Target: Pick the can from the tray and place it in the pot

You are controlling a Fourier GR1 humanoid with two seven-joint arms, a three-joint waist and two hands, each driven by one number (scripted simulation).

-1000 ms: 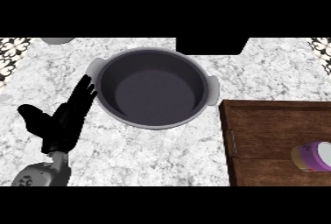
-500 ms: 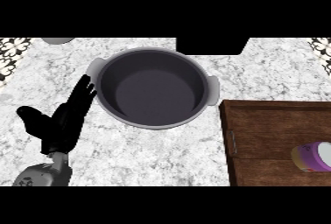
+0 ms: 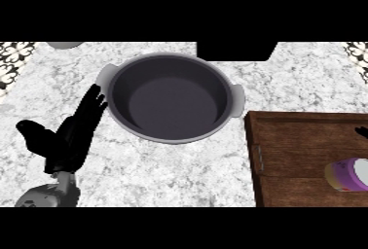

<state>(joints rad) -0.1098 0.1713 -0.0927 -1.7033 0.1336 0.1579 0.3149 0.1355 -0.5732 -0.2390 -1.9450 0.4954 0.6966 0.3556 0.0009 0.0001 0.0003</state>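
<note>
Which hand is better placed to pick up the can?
Probably the right: the can lies on the wooden tray at the view's right edge, while the open left hand rests left of the pot.

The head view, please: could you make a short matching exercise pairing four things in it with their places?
Things:
1. pot
2. can
3. tray
4. left hand

Places:
A. lying on the tray at the right edge
B. left of the pot, fingers straight
C. upper middle of the counter
D. lower right, beside the pot

Pairs: 1-C, 2-A, 3-D, 4-B
</note>
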